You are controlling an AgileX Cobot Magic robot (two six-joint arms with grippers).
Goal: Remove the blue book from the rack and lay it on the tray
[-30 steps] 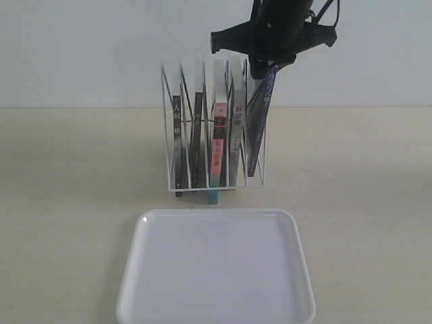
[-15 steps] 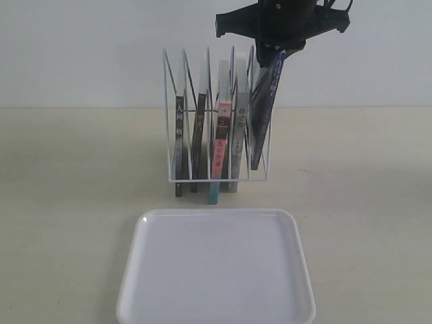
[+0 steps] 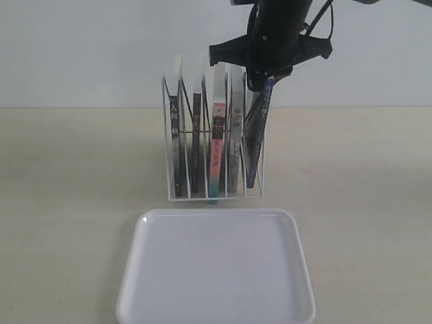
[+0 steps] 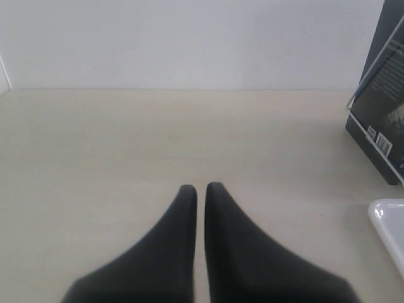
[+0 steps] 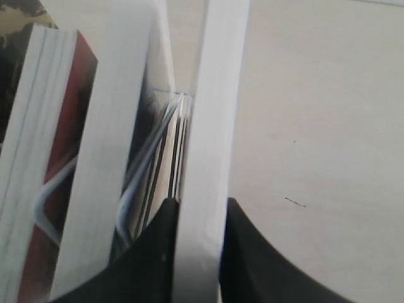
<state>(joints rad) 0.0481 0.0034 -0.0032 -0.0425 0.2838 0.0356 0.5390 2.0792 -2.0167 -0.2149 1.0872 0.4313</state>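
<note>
The white wire rack (image 3: pixel 167 155) stands on the table with several books upright in its slots. Tilted in the rightmost slot is the blue book (image 3: pixel 258 131), its dark blue spine facing the exterior camera. My right gripper (image 3: pixel 260 82) hangs over the rack, shut on the book's top edge. The right wrist view shows both black fingers (image 5: pixel 165 243) pressed on the blue book's white page block (image 5: pixel 205 158), right gripper (image 5: pixel 199 213). The white tray (image 3: pixel 216 270) lies in front of the rack. My left gripper (image 4: pixel 201 188) is shut on nothing, low over bare table.
A pink-and-teal-spined book (image 3: pixel 216 148) and black-spined books (image 3: pixel 177 142) fill the other slots. In the left wrist view a dark book (image 4: pixel 379 126) in the rack and a tray corner (image 4: pixel 388 218) show at one side. A white wall rises behind the table.
My right gripper rose with the blue book, and the rack came up with it. Both have dropped back, and the rack's base is down near the table again.
</note>
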